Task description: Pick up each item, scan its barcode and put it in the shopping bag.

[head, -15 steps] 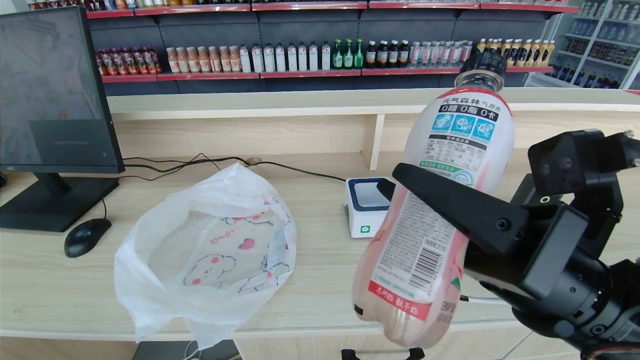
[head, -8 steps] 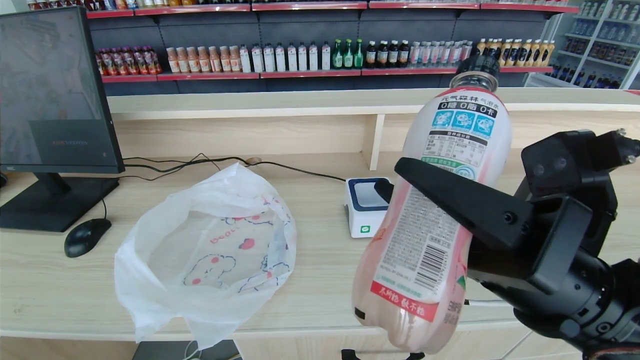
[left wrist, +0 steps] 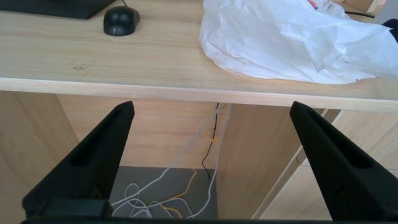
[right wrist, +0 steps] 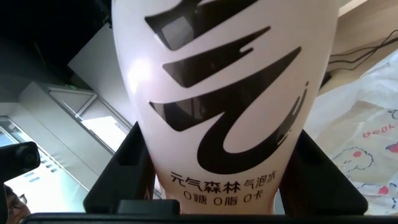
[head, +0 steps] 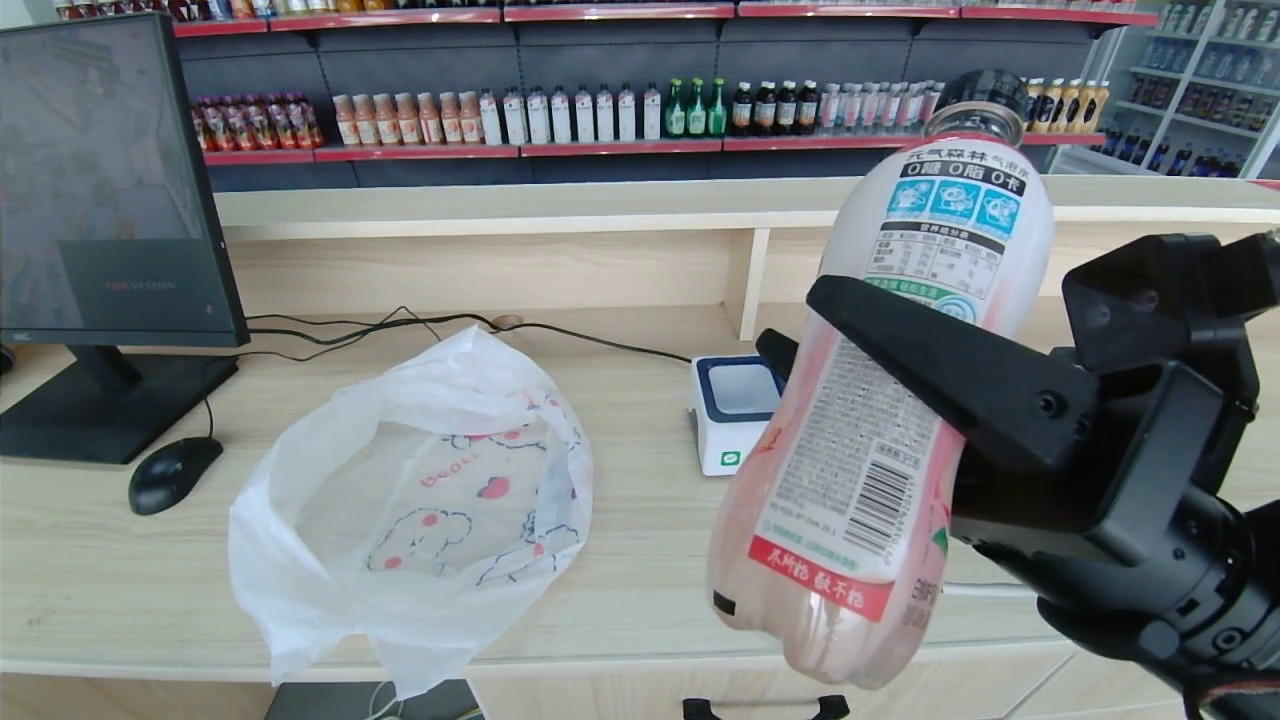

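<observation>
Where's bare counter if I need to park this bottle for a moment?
Bare counter lies between the shopping bag and the scanner, running to the front edge. Left end is crowded: monitor stand, mouse; cables cross behind the bag.

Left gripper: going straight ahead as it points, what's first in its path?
Probably the hanging cables under the counter; the open left gripper aims below the counter's edge. Depth is unclear.

Just a shop checkout: light wood counter (head: 120,590) with a raised back ledge (head: 500,205), black monitor (head: 100,190) and mouse (head: 172,474) on its left side, cables (head: 400,322) trailing behind, and 2 red-edged shelves (head: 420,152) of drink bottles (head: 560,115) along the back wall.
</observation>
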`<state>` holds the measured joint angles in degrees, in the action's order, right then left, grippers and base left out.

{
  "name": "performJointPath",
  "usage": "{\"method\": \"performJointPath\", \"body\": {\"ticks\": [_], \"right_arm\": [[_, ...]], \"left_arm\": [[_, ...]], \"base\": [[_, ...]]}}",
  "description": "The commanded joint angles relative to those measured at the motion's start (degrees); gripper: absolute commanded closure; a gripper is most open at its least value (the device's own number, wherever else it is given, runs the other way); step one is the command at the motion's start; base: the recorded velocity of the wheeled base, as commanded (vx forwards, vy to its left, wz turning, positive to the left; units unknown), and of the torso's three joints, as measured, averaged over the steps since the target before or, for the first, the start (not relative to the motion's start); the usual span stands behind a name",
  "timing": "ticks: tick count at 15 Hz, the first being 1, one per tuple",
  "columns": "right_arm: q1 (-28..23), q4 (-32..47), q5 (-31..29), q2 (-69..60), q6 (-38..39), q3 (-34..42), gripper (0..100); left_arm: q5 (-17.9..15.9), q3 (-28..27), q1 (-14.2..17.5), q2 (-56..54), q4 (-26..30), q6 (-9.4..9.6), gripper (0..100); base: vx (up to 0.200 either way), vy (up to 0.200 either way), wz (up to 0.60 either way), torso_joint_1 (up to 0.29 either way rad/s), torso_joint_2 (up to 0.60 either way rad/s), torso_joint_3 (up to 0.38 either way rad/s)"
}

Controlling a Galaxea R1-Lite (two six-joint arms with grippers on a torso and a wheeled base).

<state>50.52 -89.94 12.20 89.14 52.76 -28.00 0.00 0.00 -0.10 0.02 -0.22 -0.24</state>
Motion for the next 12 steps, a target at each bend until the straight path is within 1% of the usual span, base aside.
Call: {"method": "performJointPath", "body": {"ticks": [1,3,6,10,12], "right_arm": [[0.02,-0.06,0.01,-0.9,-0.11,0.23,100],[0.02,-0.06,0.01,-1.42,-1.7,0.4,100],[0.02,-0.06,0.01,-1.42,-8.46,1.28,100],[-0.42,-0.06,-0.16,-3.8,-18.31,2.95,100],[-0.42,-0.06,0.1,-4.32,-25.08,4.71,100]], "left_arm": [[0.0,0.0,0.01,-0.02,-0.04,-0.02,0],[0.0,0.0,0.01,-0.02,-0.04,-0.02,0],[0.0,0.0,0.01,-0.02,-0.04,-0.02,0],[0.0,0.0,0.01,-0.02,-0.04,-0.02,0],[0.0,0.0,0.01,-0.02,-0.04,-0.02,0]], "base": [[0.0,0.0,0.0,0.0,0.0,0.0],[0.0,0.0,0.0,0.0,0.0,0.0],[0.0,0.0,0.0,0.0,0.0,0.0],[0.0,0.0,0.0,0.0,0.0,0.0],[0.0,0.0,0.0,0.0,0.0,0.0]]}}
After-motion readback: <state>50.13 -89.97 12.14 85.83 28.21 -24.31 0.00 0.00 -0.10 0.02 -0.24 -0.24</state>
